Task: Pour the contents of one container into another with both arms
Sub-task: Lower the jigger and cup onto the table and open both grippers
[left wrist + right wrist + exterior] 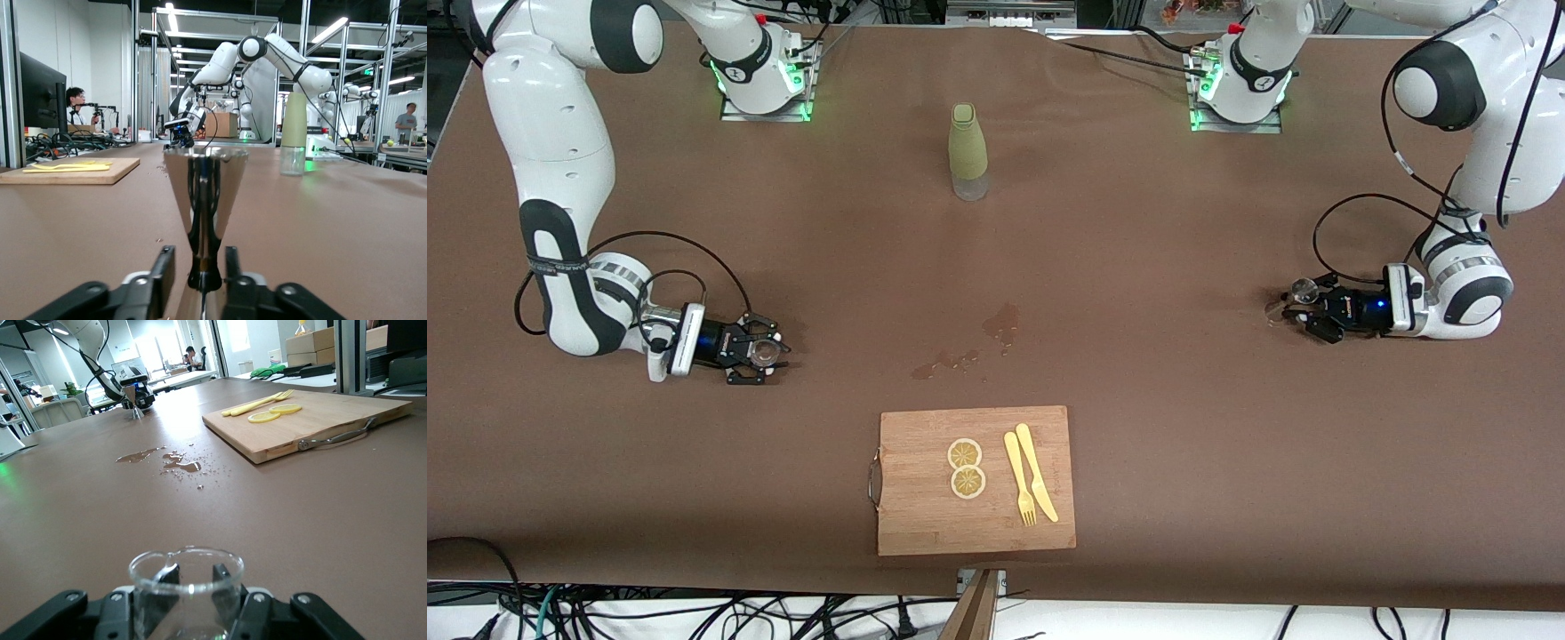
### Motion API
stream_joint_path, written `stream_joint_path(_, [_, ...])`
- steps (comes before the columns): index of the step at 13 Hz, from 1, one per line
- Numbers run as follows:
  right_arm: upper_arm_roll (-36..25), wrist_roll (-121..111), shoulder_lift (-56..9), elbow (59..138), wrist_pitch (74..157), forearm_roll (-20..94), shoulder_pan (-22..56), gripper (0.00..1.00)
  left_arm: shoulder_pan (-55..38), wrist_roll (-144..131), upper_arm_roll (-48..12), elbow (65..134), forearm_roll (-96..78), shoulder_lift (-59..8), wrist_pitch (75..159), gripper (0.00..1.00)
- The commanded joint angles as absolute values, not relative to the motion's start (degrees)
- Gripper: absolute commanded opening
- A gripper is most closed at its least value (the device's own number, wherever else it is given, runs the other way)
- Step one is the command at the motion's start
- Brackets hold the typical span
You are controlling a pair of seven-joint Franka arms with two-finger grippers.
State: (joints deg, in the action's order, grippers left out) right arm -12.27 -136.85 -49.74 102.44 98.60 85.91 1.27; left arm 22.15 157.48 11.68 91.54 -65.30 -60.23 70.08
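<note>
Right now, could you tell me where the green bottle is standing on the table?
In the front view the green bottle stands upright midway between the two arm bases, farther from the camera than the spill and the cutting board.

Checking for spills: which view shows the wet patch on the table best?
The right wrist view: the wet patch lies close, droplets distinct. The front view shows its position between the bottle and the cutting board. The left wrist view barely shows it.
</note>
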Motion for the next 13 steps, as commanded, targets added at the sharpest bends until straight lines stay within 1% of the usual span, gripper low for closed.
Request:
stream_joint_path(1, [-13.2,-136.5,-50.3,101.7,97.6,85.7,0.8,1.0,21.9,163.9,12.3,90.9,-63.6,-60.4,71.1,1.0])
stream_joint_path(3, [-13.8,-136.5,-50.3,101.9,97.4,84.8,0.6,1.0,21.9,160.3,12.7,89.8,-63.5,-59.9,73.9,1.0])
stream_joint_path(5, [-14.1,-136.5,-49.8,102.4,97.3,83.2,0.2,1.0,21.8,153.8,14.1,87.0,-63.0,-59.7,74.7,1.0])
stream_joint_path(8, [-15.1,-136.5,-49.3,103.9,95.9,82.3,0.1,1.0,21.8,138.4,16.4,83.9,-57.8,-57.6,75.9,1.0])
stream_joint_path(10, [-16.1,-136.4,-49.0,104.6,95.3,80.3,0.1,1.0,21.8,129.2,16.6,81.1,-54.2,-56.2,77.9,1.0])
stream_joint_path(13, [-16.2,-134.7,-44.8,105.7,97.7,75.5,-1.8,1.0,20.7,110.0,16.6,76.8,-47.9,-53.5,79.5,1.0])
